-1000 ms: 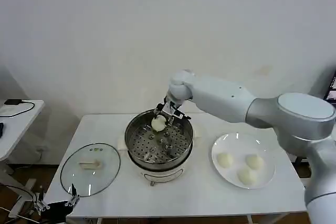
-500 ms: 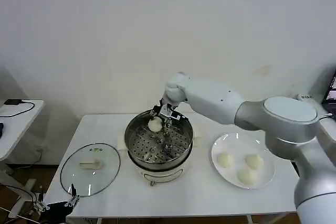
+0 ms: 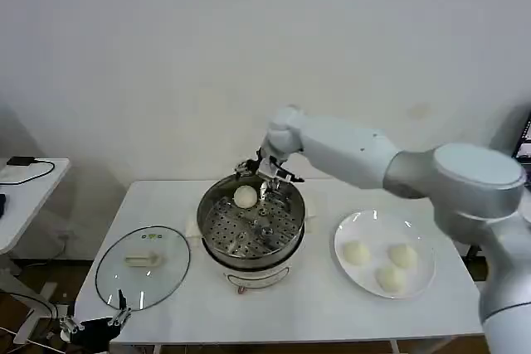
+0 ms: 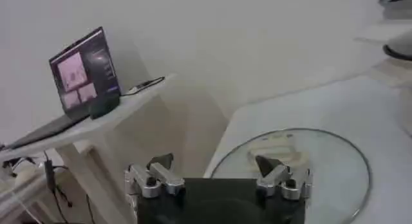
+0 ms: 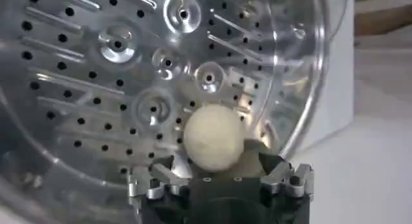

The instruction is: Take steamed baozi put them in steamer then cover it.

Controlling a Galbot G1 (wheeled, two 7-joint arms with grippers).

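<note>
The steamer (image 3: 217, 248) stands mid-table with its perforated tray (image 5: 90, 84) bare except for one baozi (image 3: 245, 196) lying at its far side. My right gripper (image 3: 267, 174) hovers open just above and behind that bun, not touching it; in the right wrist view the baozi (image 5: 212, 138) rests on the tray between the spread fingers of the gripper (image 5: 217, 172). Three more baozi (image 3: 355, 252) (image 3: 401, 255) (image 3: 388, 278) lie on the white plate (image 3: 419, 286) to the right. My left gripper (image 3: 93, 327) waits open off the table's front left corner.
The glass lid (image 3: 143, 267) with its white handle lies flat on the table left of the steamer; in the left wrist view the lid (image 4: 322, 174) is just beyond the left gripper (image 4: 214, 164). A side table (image 3: 21, 184) with a laptop (image 4: 84, 74) stands farther left.
The right gripper carried the baozi down onto the far side of the tray, let it go and rose a little. The left arm barely shifted.
</note>
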